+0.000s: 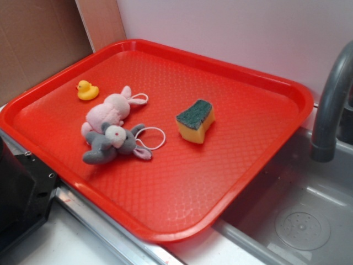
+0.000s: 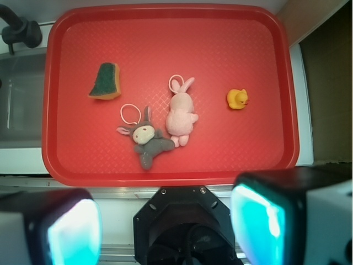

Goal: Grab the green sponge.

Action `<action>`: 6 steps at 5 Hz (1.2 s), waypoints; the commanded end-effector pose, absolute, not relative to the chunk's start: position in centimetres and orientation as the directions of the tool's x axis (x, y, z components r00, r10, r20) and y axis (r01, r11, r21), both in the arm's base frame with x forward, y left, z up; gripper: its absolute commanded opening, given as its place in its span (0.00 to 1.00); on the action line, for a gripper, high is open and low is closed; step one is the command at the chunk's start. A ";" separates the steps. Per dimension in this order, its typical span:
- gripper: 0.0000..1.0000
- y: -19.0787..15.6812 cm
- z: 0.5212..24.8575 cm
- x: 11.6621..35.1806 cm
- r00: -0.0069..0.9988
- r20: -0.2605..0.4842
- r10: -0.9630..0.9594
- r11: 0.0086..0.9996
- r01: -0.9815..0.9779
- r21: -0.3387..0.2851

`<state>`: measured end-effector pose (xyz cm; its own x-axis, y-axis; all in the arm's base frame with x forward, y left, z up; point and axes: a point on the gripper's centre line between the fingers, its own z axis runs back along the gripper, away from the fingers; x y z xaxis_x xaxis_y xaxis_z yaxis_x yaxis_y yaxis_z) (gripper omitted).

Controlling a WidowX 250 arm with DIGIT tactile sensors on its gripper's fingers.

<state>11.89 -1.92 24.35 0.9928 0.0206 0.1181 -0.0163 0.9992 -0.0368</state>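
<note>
Exterior view: a red plastic tray [image 1: 259, 160] with a fine diamond-textured floor and raised rim fills most of the frame, resting beside a grey sink basin [image 1: 309, 221] at lower right; a curved grey faucet spout [image 1: 331, 99] rises at the right edge; brown cardboard [image 1: 33, 38] stands at upper left. The small wavy-sided sponge with dark green scouring top over yellow-orange foam [image 1: 196, 120] lies right of the tray's centre, apart from the other items. Left of it lie a pink plush rabbit [image 1: 110, 110] and a grey plush donkey with white face [image 1: 113, 142], touching each other, each with a white cord loop; a small yellow rubber duck [image 1: 86, 90] sits near the tray's upper-left rim.

Wrist view, looking down: the sponge [image 2: 106, 81] appears in the upper left of the tray [image 2: 231, 33]; the donkey [image 2: 146, 139] and rabbit [image 2: 181, 113] at centre; the duck [image 2: 237, 99] at right. The gripper [image 2: 165, 223], at the bottom edge, stands released, its two pale fingers [image 2: 259, 221] spread wide with nothing between them, short of the tray's near rim.

No brand, label or legible writing is visible.
</note>
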 end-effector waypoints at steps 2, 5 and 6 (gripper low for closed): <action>1.00 -5.3 19.4 16.8 0.985 0.124 0.116 0.989 -0.103 -0.104; 1.00 -12.8 9.2 18.1 0.992 0.083 0.094 0.981 -0.078 -0.180; 1.00 -12.6 8.1 17.3 0.999 0.043 0.024 0.992 -0.018 -0.122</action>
<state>17.26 -12.33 7.49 0.9990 0.0370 0.0247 -0.0340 0.9932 -0.1118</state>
